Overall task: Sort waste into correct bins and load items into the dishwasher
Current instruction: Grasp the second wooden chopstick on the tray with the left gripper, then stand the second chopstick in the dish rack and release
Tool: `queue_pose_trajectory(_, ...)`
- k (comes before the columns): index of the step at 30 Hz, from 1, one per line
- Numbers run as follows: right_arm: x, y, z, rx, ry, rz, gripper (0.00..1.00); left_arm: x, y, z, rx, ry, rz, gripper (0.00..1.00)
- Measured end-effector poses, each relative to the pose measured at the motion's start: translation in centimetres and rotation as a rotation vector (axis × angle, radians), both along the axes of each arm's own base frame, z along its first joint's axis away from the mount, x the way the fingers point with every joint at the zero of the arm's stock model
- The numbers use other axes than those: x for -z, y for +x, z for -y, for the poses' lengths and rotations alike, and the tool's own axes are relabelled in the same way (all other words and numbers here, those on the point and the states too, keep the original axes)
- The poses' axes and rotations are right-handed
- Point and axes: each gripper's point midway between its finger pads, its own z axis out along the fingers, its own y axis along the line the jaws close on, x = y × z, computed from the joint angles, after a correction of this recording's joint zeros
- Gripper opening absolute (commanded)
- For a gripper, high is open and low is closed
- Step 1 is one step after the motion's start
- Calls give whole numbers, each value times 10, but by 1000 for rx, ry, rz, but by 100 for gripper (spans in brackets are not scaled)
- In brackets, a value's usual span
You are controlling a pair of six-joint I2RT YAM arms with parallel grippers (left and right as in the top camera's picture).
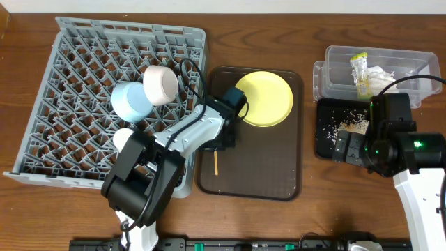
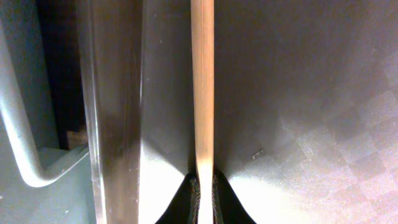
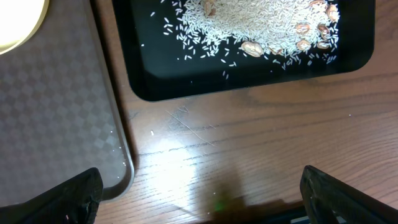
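My left gripper (image 1: 221,145) is shut on a thin wooden chopstick (image 1: 217,164) low over the dark brown serving tray (image 1: 279,174). In the left wrist view the chopstick (image 2: 202,81) runs straight up from the closed fingertips (image 2: 203,196). Only one chopstick shows. The yellow plate (image 1: 263,98) lies on the serving tray. The light blue bowl (image 1: 131,101), white bowl (image 1: 162,85) and small white cup (image 1: 124,137) sit in the grey dish rack (image 1: 77,63). My right gripper (image 3: 211,199) is open and empty over the bare table, just below the black tray (image 3: 143,74) of rice scraps (image 3: 249,25).
The clear tub (image 1: 334,59) at the back right holds the green-and-orange wrapper (image 1: 360,73) and the crumpled white paper (image 1: 380,75). The black tray (image 1: 322,146) lies in front of it. The rack's edge (image 2: 18,124) is just left of the serving tray's rim.
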Motion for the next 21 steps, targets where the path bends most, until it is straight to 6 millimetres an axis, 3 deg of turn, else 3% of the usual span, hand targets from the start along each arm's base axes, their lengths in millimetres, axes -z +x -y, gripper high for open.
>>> queue_pose_trajectory(7,0,0,0,0,0,0,99,-9,-14,-5,25,-2,-46,6)
queue_pose_trajectory(9,0,0,0,0,0,0,99,-26,-11,-3,57,-27,-14,6)
queue_pose_trajectory(13,0,0,0,0,0,0,99,-89,-11,-10,132,-92,93,6)
queue_pose_trajectory(17,0,0,0,0,0,0,99,-135,2,-41,122,-121,185,6)
queue_pose_trajectory(19,0,0,0,0,0,0,99,-146,13,-64,100,-116,224,6)
queue_pose_trajectory(21,0,0,0,0,0,0,99,-145,19,-80,88,-102,223,6)
